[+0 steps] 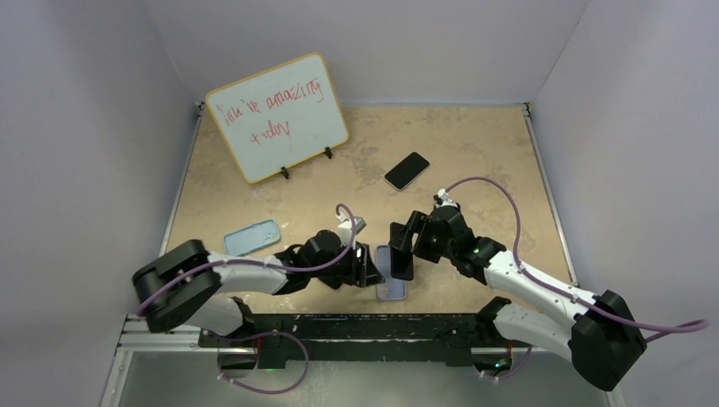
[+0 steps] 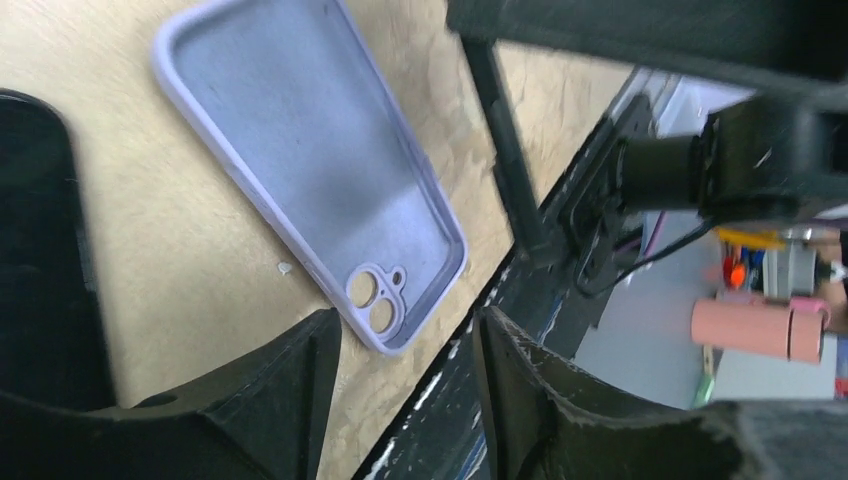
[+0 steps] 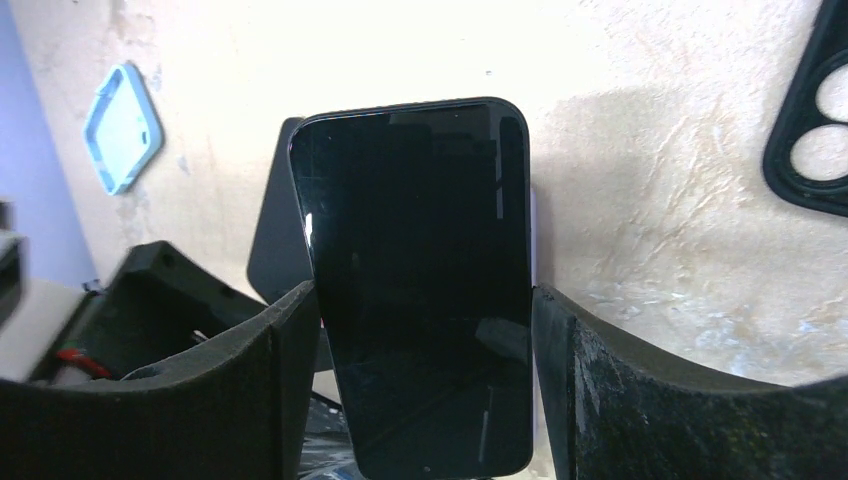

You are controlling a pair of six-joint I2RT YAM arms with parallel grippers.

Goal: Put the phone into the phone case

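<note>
The right gripper (image 3: 420, 330) is clenching the phone (image 3: 415, 230) by its long edges, one finger pressing on each side. The phone is tilted with its dark screen facing the wrist camera, and its lower end is running out of that frame. From above, it is hanging low over the purple case (image 2: 300, 150), which is lying open side up on the table (image 1: 475, 144) at the near edge, between the two arms. The phone is hiding most of the case from the right wrist, leaving only a thin purple sliver showing along the phone's right edge.

The left gripper (image 2: 408, 330) is hovering just beside the case with its fingers spread and nothing between them. The case's corner with the camera holes is showing in the gap. A black shape is filling the left edge of the left wrist view, too blurred to name.

A blue case (image 1: 252, 236) is lying off to the left. A black case (image 3: 815, 120) is being cut off by the frame's right edge. A whiteboard (image 1: 277, 117) is standing at the back.
</note>
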